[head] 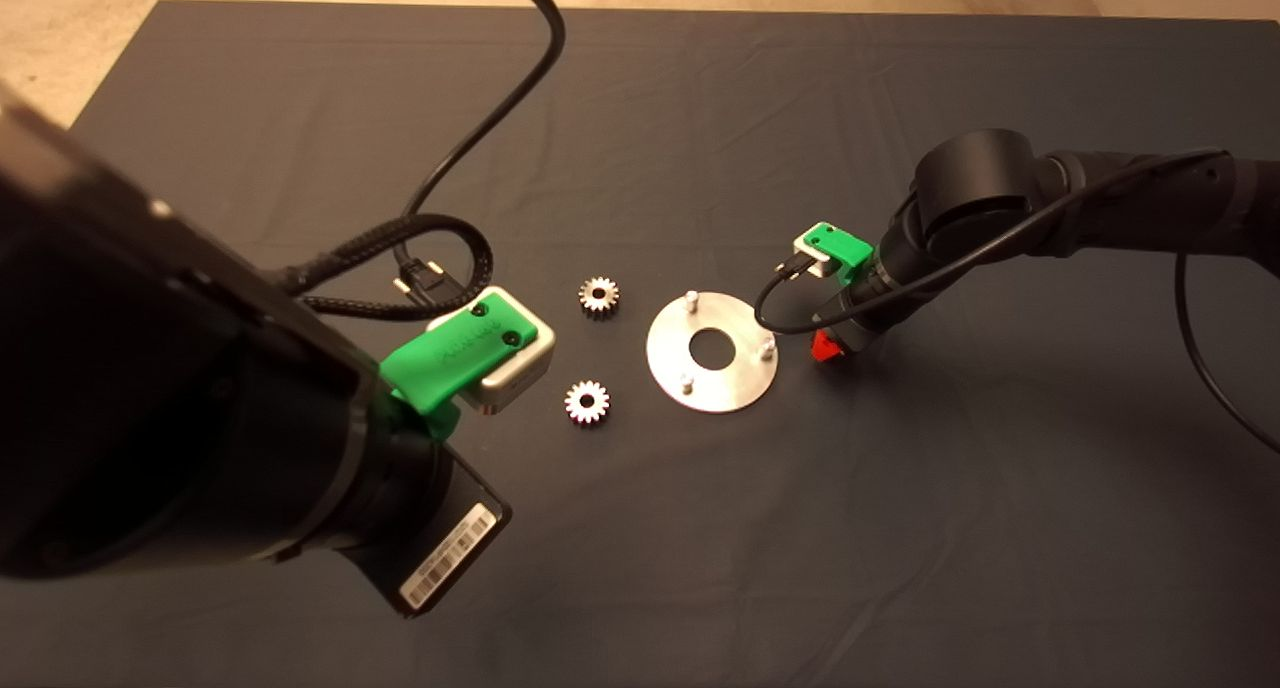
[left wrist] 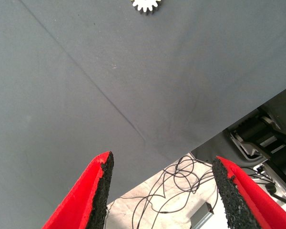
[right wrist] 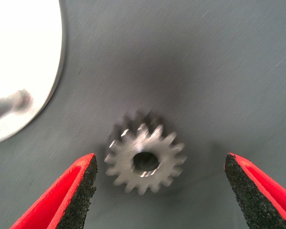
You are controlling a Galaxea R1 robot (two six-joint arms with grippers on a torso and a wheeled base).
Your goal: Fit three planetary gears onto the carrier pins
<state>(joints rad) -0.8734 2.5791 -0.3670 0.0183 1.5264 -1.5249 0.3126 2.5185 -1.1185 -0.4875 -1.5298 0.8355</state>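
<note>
The silver carrier disc lies mid-mat, its three carrier pins standing bare. Two planetary gears rest flat on the mat to the left of the disc. A third gear lies flat just right of the disc, between the spread fingers of my right gripper, which is open and low over it without touching. In the head view that gripper covers this gear. My left gripper hangs open and empty over the mat's near edge, one gear far ahead of it.
My left arm's bulky wrist and green camera mount hang over the mat's left front, with black cables looping behind. Past the mat's edge, the left wrist view shows floor cables and the robot's base.
</note>
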